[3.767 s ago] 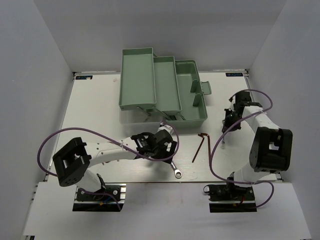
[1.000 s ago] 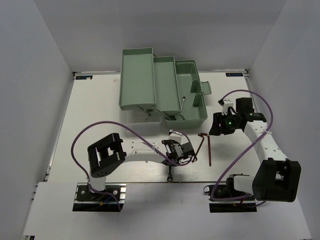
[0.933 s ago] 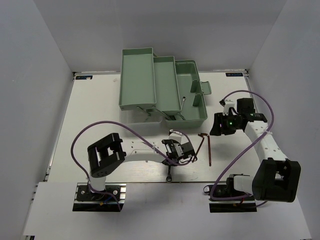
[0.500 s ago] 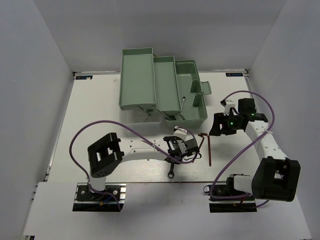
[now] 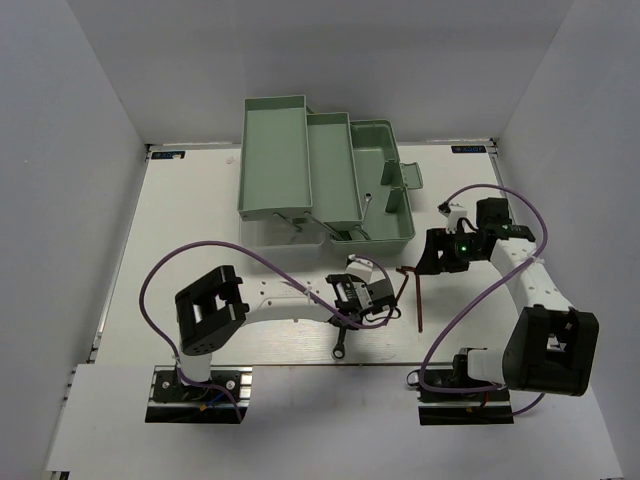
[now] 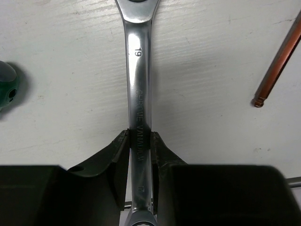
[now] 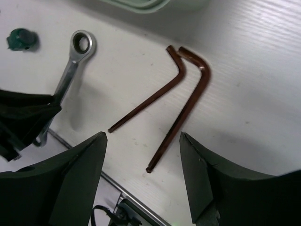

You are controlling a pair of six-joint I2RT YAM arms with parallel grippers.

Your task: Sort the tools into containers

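My left gripper (image 5: 366,298) is shut on the shaft of the long silver wrench (image 6: 138,89), whose far end (image 5: 341,351) sticks out toward the table's near edge. The wrench (image 7: 70,66) casts a separate shadow on the table. Two reddish-brown hex keys (image 7: 146,104) (image 7: 182,109) lie side by side just right of it, and they also show in the top view (image 5: 418,300). My right gripper (image 7: 143,141) hangs open by their bent ends, touching neither. A green screwdriver handle (image 6: 6,90) lies beside the wrench. The mint-green toolbox (image 5: 275,155) stands open at the back.
A small silver tool (image 5: 368,207) lies in the toolbox's lowest compartment (image 5: 392,225). The toolbox lid and handle (image 5: 405,178) stick out to the right. The table's metal front rail (image 7: 136,207) runs close beyond the hex keys' ends. Purple cables loop beside both arms.
My left gripper has moved slightly to the right and closed on the wrench. My right gripper has opened wider and drifted a little left, toward the hex keys.
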